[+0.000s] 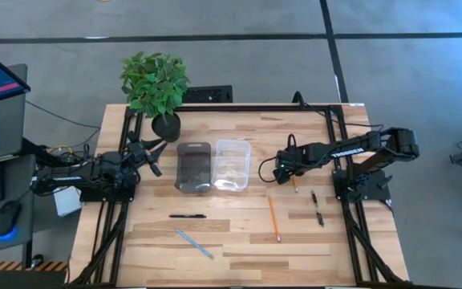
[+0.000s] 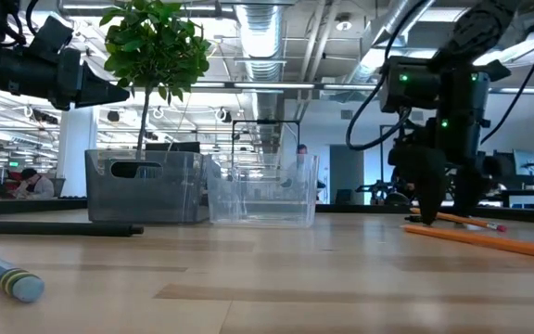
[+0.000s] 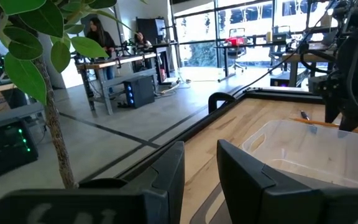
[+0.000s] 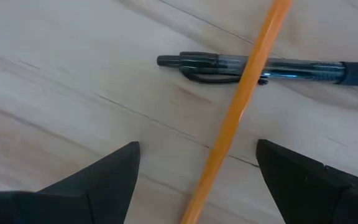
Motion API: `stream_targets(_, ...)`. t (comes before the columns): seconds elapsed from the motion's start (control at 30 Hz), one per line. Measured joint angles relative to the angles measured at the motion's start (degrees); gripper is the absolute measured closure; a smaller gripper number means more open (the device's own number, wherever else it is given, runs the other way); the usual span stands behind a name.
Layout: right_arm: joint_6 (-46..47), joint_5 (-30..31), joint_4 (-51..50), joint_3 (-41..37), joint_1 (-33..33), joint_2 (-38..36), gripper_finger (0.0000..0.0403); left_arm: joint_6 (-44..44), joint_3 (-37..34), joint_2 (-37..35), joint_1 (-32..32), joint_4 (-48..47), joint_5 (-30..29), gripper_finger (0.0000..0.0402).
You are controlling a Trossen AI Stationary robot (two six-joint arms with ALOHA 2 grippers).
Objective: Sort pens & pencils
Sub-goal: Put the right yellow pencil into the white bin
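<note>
My right gripper [image 1: 281,170] [image 4: 197,165] points down just right of the clear tray [image 1: 233,164], open. Its fingers stand on either side of an orange pencil [image 4: 241,106] [image 2: 452,219] without touching it. That pencil lies across a black pen [image 4: 291,70]. A second orange pencil [image 1: 273,217] lies on the table nearer the near edge. A black pen lies to its right. Another black pen [image 1: 187,215] and a light blue pencil [image 1: 193,243] lie left of centre. My left gripper [image 1: 152,158] [image 3: 199,174] waits part open beside the grey tray [image 1: 193,166].
A potted plant [image 1: 155,84] stands at the far left of the table, close to my left gripper. The grey and clear trays sit side by side at the table's middle. Bare wood lies toward the near edge [image 1: 239,269]. People and desks show in the room beyond.
</note>
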Motion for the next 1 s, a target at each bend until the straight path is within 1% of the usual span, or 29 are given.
stream_targets(0.23,0.7,0.89,0.59,-0.39,0.04,0.0,0.0057,0.0,0.0,0.01,0.0,-0.01,0.01,0.0316)
stream_targets(0.4,-0.66,1.11,0.81,-0.45,0.04,0.04,0.0057,0.0,0.0,0.01,0.0,0.01,-0.01,0.0316)
stream_targets(0.57,-0.91,2.62,1.01,-0.52,0.07,0.07,0.0062,0.01,0.0,0.01,0.02,0.01,0.0,0.0316)
stream_targets(0.7,0.81,2.64,1.03,-0.52,0.07,0.11,0.0066,0.02,0.0,0.0,0.02,-0.01,0.01,0.0316)
stream_targets(1.0,1.8,1.36,0.77,-0.54,-0.07,0.13,0.0098,0.02,0.0,0.01,0.0,0.01,0.01,0.0316)
